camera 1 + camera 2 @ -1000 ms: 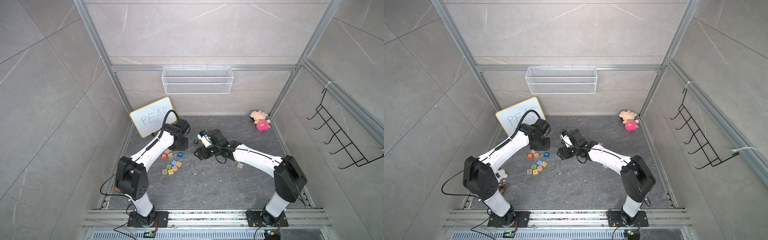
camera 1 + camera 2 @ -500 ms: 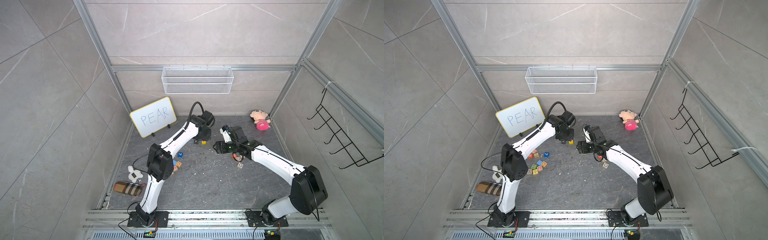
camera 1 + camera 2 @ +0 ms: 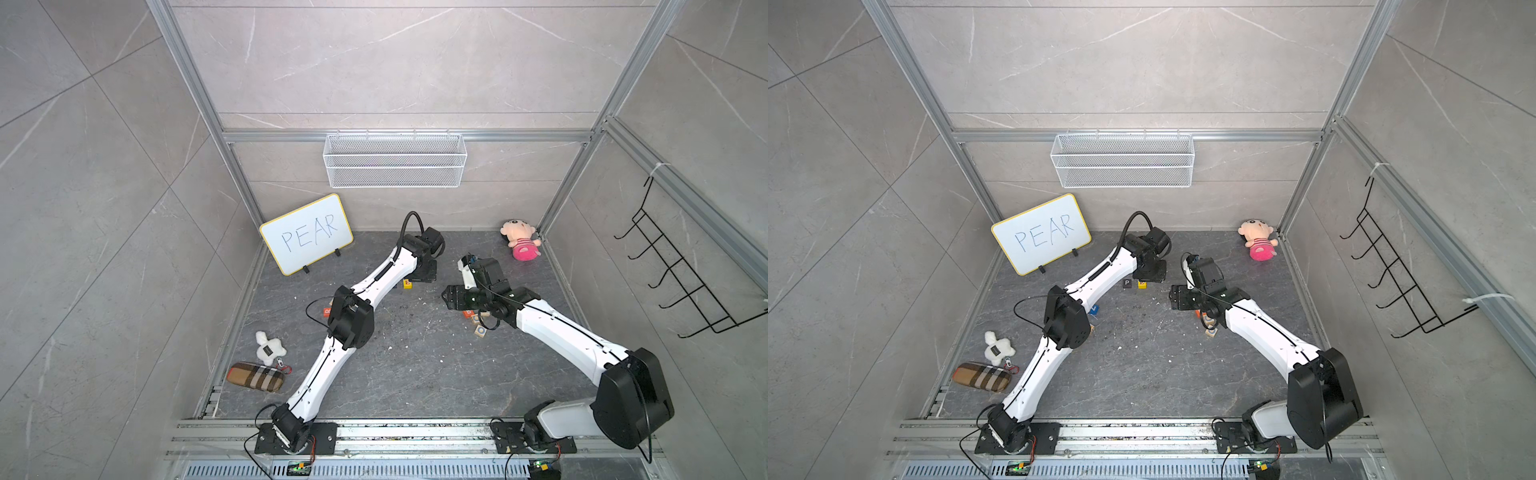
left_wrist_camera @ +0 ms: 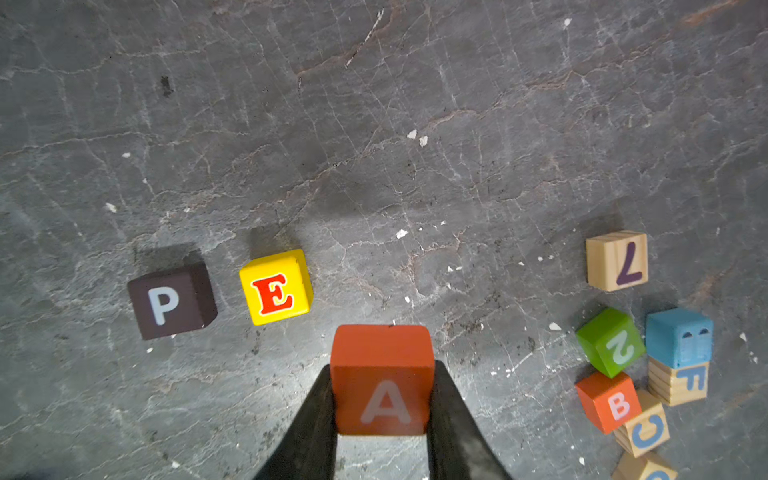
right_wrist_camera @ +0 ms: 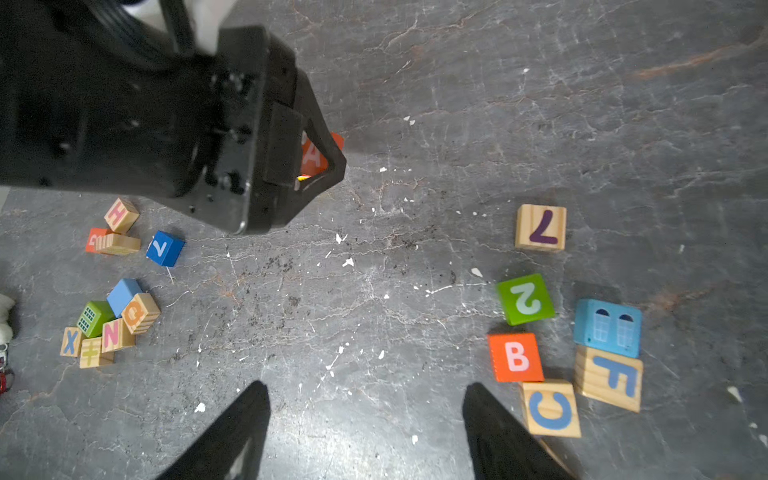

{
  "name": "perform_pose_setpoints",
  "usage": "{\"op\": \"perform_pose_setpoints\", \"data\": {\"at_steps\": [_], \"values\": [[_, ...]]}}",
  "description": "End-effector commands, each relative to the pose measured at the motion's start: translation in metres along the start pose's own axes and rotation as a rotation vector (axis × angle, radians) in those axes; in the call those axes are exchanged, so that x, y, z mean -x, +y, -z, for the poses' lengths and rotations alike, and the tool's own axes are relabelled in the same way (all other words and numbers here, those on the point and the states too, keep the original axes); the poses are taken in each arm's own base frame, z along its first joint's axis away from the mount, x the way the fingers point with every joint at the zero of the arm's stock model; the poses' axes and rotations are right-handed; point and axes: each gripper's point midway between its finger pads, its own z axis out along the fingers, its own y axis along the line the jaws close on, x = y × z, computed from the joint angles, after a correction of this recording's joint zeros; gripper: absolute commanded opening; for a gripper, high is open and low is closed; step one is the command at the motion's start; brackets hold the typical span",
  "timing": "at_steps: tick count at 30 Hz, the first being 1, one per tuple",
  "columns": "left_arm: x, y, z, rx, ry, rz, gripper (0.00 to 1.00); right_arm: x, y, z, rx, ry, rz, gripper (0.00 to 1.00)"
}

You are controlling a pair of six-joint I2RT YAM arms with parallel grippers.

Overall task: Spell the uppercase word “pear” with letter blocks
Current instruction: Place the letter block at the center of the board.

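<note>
Left wrist view: our left gripper (image 4: 382,372) grasps the orange-red A block (image 4: 384,401).
We hold it just beside the yellow E block (image 4: 276,287), which stands near the black P block (image 4: 171,301) on the grey floor (image 4: 415,124); our right gripper (image 5: 365,388) hangs released, jaws spread, near the orange B cube (image 5: 515,356).

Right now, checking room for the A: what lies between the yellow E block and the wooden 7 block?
Left wrist view: only bare speckled floor between E block and 7 block.
</note>
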Motion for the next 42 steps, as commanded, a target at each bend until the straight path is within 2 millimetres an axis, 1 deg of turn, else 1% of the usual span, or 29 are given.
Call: {"op": "perform_pose_setpoints", "data": {"at_steps": [1,5,8,13,17,23,24,26,28,30,34,38,40,42], "values": [[0.014,-0.009,-0.003,-0.036,-0.043,0.022,0.17,-0.006,-0.007,0.005,-0.028,-0.002,-0.021,0.76],[0.015,-0.007,-0.016,-0.021,-0.047,0.018,0.18,-0.009,-0.009,0.005,-0.031,-0.001,-0.027,0.76],[0.007,-0.005,-0.030,-0.013,-0.017,0.013,0.18,-0.009,-0.008,0.005,-0.025,-0.002,-0.030,0.76],[-0.001,-0.002,-0.044,0.003,0.009,0.012,0.19,-0.009,-0.007,0.004,-0.020,0.000,-0.034,0.76],[0.000,0.001,-0.048,0.015,0.002,0.014,0.19,-0.011,-0.005,0.002,-0.006,0.009,-0.027,0.76],[0.000,0.000,-0.051,0.007,0.005,0.015,0.22,-0.015,-0.006,-0.003,-0.008,0.024,-0.030,0.76],[-0.001,-0.001,-0.052,0.002,0.007,0.010,0.25,-0.014,-0.006,-0.002,-0.007,0.022,-0.030,0.76],[-0.002,-0.001,-0.054,0.001,0.014,0.012,0.28,-0.013,-0.006,-0.002,-0.007,0.018,-0.030,0.76],[-0.004,-0.002,-0.056,-0.007,0.020,0.004,0.32,-0.013,-0.005,-0.003,-0.006,0.019,-0.028,0.76],[-0.004,-0.003,-0.055,-0.011,0.021,0.005,0.33,-0.013,-0.006,-0.004,-0.009,0.023,-0.029,0.76],[-0.003,-0.004,-0.054,-0.017,0.016,-0.005,0.38,-0.014,-0.004,-0.006,0.000,0.028,-0.031,0.76],[0.000,-0.003,-0.052,-0.020,0.005,-0.001,0.40,-0.013,-0.004,-0.004,0.001,0.024,-0.029,0.76],[0.001,-0.003,-0.050,-0.027,0.003,0.001,0.44,-0.013,-0.004,-0.003,0.002,0.021,-0.028,0.76],[0.002,-0.004,-0.048,-0.030,0.001,-0.002,0.44,-0.013,-0.004,-0.002,0.002,0.020,-0.028,0.76]]}}
